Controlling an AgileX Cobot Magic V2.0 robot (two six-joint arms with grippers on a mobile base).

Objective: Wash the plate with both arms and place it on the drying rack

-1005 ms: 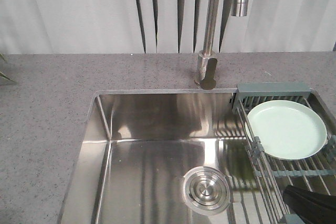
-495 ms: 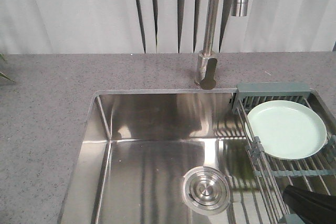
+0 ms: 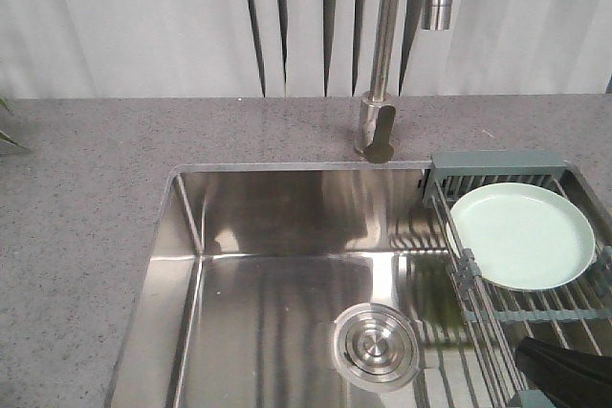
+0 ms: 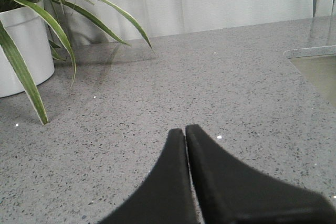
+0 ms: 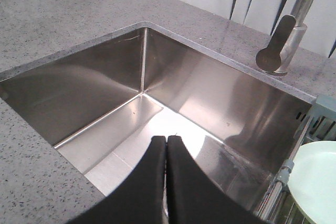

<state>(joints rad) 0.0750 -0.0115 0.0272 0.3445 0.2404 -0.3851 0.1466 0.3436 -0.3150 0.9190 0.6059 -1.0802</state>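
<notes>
From the front, the plate [image 3: 519, 236] lay flat on the drying rack [image 3: 497, 164] across the sink's [image 3: 277, 226] right end, below the tap [image 3: 381, 93]; part of a black arm [image 3: 564, 375] showed at the lower right. The left wrist view showed the left gripper [image 4: 185, 131] over the grey bench [image 4: 210, 77], fingers clenched on nothing, a potted plant [image 4: 23, 40] well apart. In the right wrist view the right gripper [image 5: 166, 140], fingers pressed together and empty, hung above the basin, the plate's edge at lower right.

No readable text, labels or numbers anywhere.
</notes>
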